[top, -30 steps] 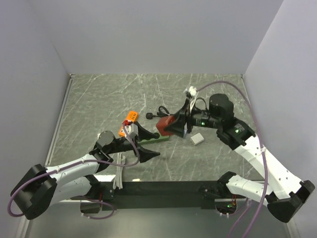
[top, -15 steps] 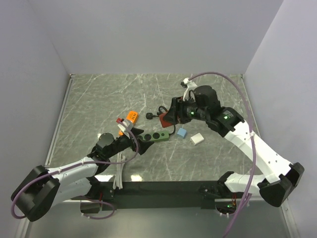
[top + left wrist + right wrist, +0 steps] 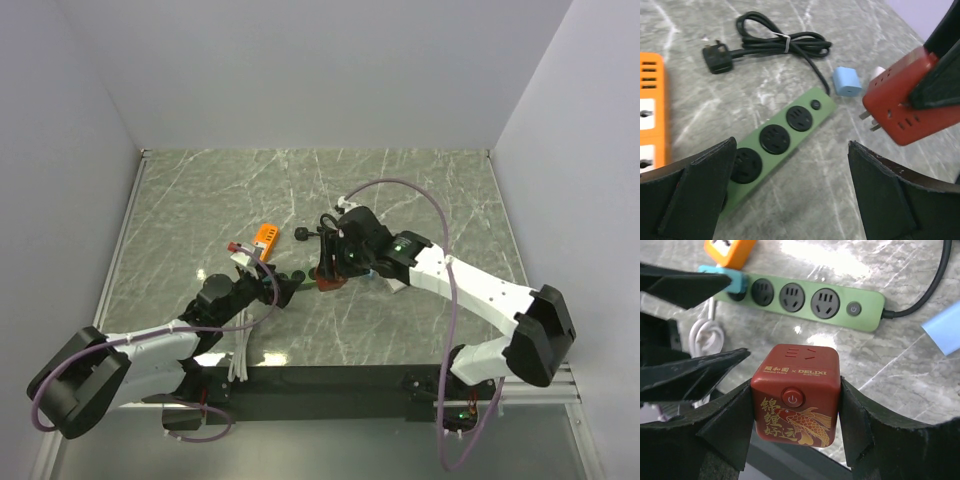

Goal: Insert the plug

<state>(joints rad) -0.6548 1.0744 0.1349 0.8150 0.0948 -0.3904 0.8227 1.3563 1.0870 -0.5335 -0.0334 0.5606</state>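
Observation:
The plug is a red cube (image 3: 796, 390) with a power button and a gold fish print; my right gripper (image 3: 796, 402) is shut on its two sides. In the left wrist view the red cube (image 3: 910, 95) hangs tilted above the table, metal prongs pointing down-left at the green power strip (image 3: 775, 142). The strip (image 3: 810, 302) lies flat with three black sockets showing and a round switch. My left gripper (image 3: 791, 165) stands open a hand's width above the table, straddling the strip's near end, nothing between its fingers. From above, the cube (image 3: 328, 275) sits over the strip's right end (image 3: 298, 278).
An orange power strip (image 3: 265, 236) lies left of the green one. A black cable with a plug (image 3: 775, 42) is coiled behind it. A small light-blue adapter (image 3: 846, 81) rests beside the strip's switch end. A white cable coil (image 3: 240, 355) lies near the front edge.
My right arm has swung left and down, carrying the red cube from high above the strip to just over its right end. The left gripper has moved down and to the left and stayed open.

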